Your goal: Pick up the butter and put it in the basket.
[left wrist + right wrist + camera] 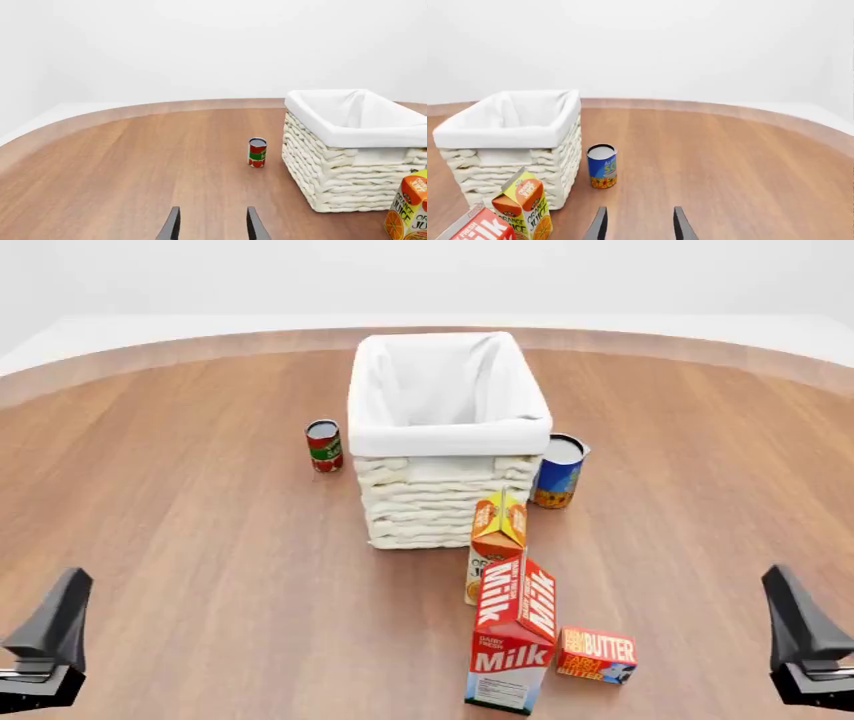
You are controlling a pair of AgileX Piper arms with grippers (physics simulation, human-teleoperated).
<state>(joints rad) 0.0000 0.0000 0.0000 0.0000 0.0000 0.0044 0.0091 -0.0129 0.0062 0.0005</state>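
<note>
The butter (597, 655) is a small flat red-orange box lying on the table near the front, just right of the milk carton (514, 645). The white wicker basket (441, 505) stands mid-table behind it, liner folded over the rim; it also shows in the wrist views as the basket (333, 170) and the basket (474, 170). My left gripper (56, 625) waits at the front left, far from the butter, and is open (213, 225). My right gripper (798, 625) is at the front right, a short way right of the butter, also open (639, 225). Neither wrist view shows the butter.
An orange juice carton (498, 540) stands between the milk carton and the basket's front wall. A red can (323, 445) stands left of the basket, a blue can (558, 470) to its right. The round wooden table's far edge (200, 345) curves behind.
</note>
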